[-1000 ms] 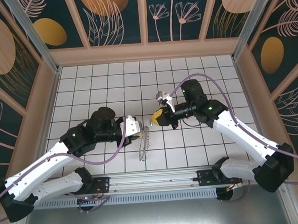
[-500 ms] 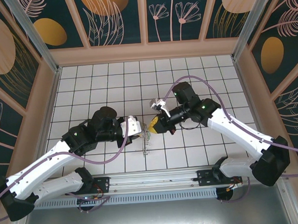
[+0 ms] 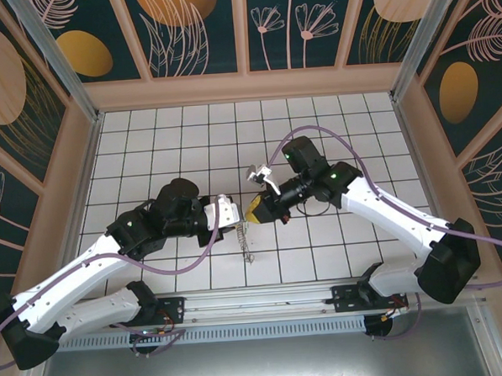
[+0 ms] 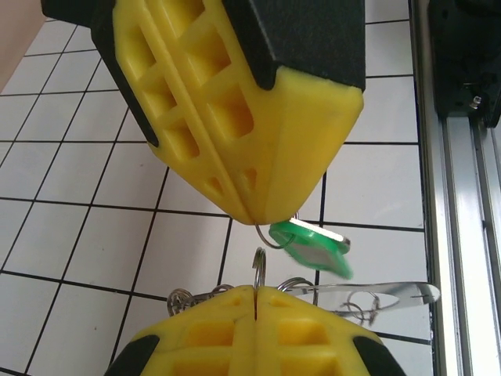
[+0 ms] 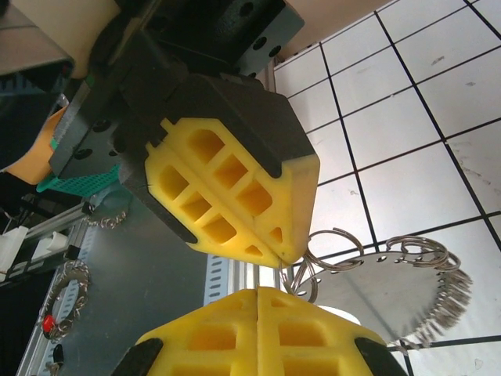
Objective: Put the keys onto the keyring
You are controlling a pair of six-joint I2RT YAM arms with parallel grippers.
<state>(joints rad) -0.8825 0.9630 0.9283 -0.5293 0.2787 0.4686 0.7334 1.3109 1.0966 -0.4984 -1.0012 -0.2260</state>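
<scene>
Right gripper (image 3: 253,211) has swung left over the last second to sit tip to tip with left gripper (image 3: 235,224), both clamped shut, right pinching the green key (image 4: 310,247) by its ring, left pinching the keyring (image 3: 246,244) dangling between the arms, so threading looks imminent

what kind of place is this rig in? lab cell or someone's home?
Looks like a purpose-built robot test cell, not a home: white gridded floor, printed leaf-pattern wall panels boxing it in, and an aluminium rail carrying both arm bases.
</scene>
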